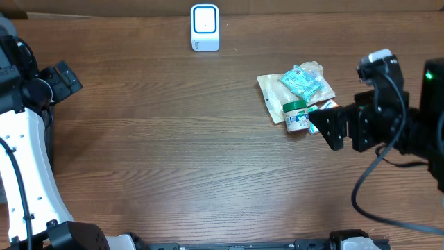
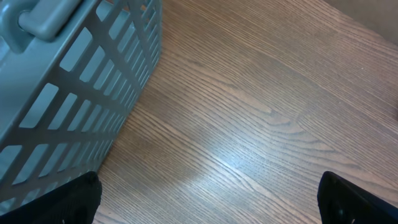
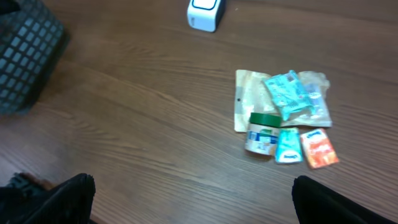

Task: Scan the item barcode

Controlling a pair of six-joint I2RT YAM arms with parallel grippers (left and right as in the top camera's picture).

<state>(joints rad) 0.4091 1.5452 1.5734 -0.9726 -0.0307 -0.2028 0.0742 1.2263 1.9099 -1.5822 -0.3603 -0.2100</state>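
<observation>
Both grippers are wide open and empty. The left gripper (image 1: 66, 80) sits well left of the scanner (image 1: 205, 28). The right gripper (image 1: 327, 132) is high above the table, right of the scanner and nearer. Probably best to take the green-lidded jar (image 1: 296, 117) by its sides, leaving its label bare to face the scanner beyond.

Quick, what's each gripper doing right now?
Left gripper: open, holding nothing.
Right gripper: open, holding nothing.
</observation>
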